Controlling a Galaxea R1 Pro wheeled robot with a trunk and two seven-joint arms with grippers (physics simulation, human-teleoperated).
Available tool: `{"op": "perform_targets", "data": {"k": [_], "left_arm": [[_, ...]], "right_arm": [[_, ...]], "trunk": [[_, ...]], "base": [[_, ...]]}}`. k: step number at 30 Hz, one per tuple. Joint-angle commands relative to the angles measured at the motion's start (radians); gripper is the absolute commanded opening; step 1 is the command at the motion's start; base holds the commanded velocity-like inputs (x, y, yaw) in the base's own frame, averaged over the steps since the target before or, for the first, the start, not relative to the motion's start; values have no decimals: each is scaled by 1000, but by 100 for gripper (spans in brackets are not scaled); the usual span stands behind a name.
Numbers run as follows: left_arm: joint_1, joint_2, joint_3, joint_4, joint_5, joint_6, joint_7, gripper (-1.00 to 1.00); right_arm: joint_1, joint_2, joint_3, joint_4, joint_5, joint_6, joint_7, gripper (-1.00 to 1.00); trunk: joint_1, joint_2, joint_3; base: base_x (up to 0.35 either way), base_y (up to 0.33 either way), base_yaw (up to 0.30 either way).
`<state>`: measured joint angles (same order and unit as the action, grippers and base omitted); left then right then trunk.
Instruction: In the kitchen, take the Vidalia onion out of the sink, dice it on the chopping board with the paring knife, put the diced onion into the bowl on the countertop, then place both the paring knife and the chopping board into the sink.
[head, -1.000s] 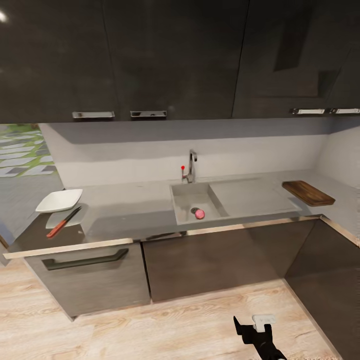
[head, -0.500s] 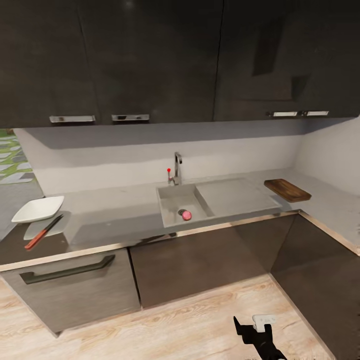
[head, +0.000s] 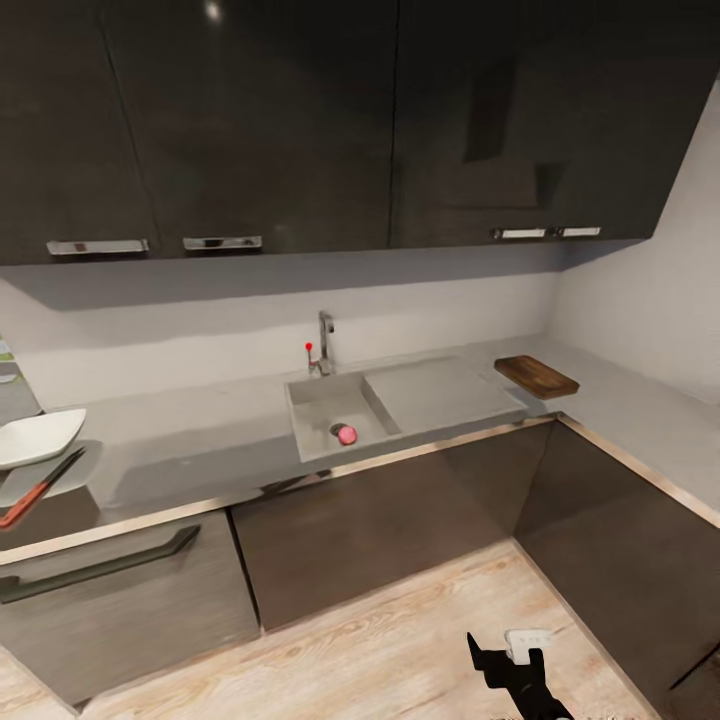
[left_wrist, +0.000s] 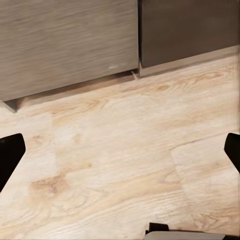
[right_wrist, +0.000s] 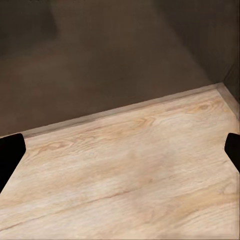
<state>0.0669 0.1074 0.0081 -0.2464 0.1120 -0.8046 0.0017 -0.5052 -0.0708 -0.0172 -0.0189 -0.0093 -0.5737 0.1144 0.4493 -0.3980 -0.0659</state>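
Currently both tools spread over floor (left_wrist: 125, 160). Onion (head: 347, 434) in sink (head: 320, 400); board (head: 536, 376) at 2 o'clock, bowl (head: 30, 438) and knife (head: 40, 488) at 9 o'clock on bench (head: 200, 440).

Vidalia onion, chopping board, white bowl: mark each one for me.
Vidalia onion (head: 347, 435), head view, middle of the ball in the sink.
Chopping board (head: 536, 376), head view, top face.
White bowl (head: 30, 438), head view, inner surface.

- Vidalia onion (head: 347, 434): pinkish-red
- sink (head: 318, 405): grey; tap knob (head: 309, 347) red
- chopping board (head: 536, 376): dark brown, grained
- bowl (head: 35, 436): white
- knife (head: 40, 488): red handle, dark blade
- countertop (head: 190, 447): matte grey
- upper cabinets (head: 260, 120): glossy black
- floor (left_wrist: 125, 165): pale wood grain
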Motion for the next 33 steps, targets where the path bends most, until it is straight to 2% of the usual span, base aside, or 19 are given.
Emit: {"op": "perform_targets", "data": {"k": [1, 33], "left_arm": [[1, 0, 0, -2, 3, -1, 0, 100], [0, 0, 0, -1, 3, -1, 0, 100]], "right_arm": [[-1, 0, -3, 1, -1, -3, 5, 100], [-1, 0, -2, 1, -1, -3, 5, 100]], "trunk": [[1, -2, -1], [1, -2, 36]], "base": [[0, 0, -199], [0, 0, -196]]}}
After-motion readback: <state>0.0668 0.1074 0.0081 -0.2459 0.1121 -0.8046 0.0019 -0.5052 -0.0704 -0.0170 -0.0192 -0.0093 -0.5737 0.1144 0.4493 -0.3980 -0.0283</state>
